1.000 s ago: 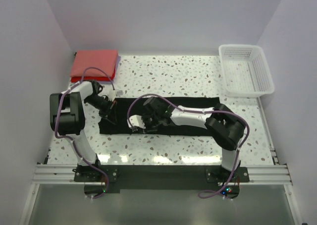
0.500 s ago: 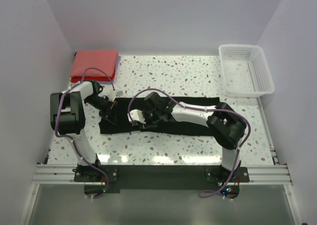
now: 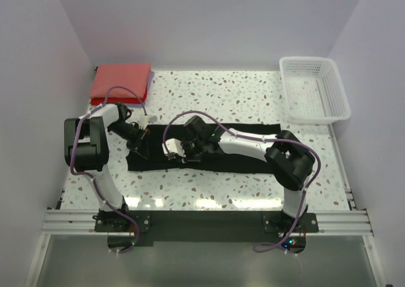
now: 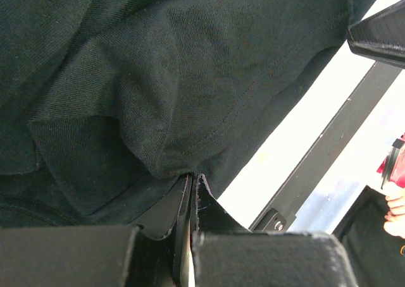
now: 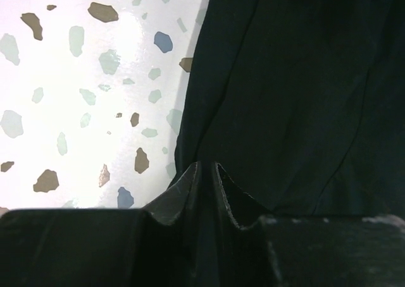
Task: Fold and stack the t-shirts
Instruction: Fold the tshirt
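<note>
While both arms reach over the middle of the bench [image 3: 221, 97], my left claw [image 4: 191, 189] is squeezed down to a hairline slit. A ridge of the black t-shirt [image 4: 158, 78] is pinched between its tips, and the cloth puckers into a fold right where the fingers meet. My right claw [image 5: 205, 176] is slightly wider, its two tips nipping the shirt's edge where black cloth meets the speckled top. From above, the left claw sits at the shirt's left end and the right claw a little way along toward the middle. Both are low on the cloth, near each other but apart.

The black t-shirt lies as a long band across the bench's centre, running left to right, parallel to the near edge and roughly midway between near and far edges. It is matte, with soft creases and a line of stitching near my left claw. The coral-red t-shirts [image 3: 120, 81] sit folded in a square pile at the far left corner, with a thin purple-blue layer [image 3: 149, 83] showing along the pile's right side.

The bench is white terrazzo with brown, grey and blue flecks, glossy under the light. A white lattice basket [image 3: 316, 61] stands at the far right corner, well apart from the black shirt. Pale walls [image 3: 209, 21] close in the bench at the back and both sides, and a metal rail [image 3: 69, 220] runs along the near edge.
</note>
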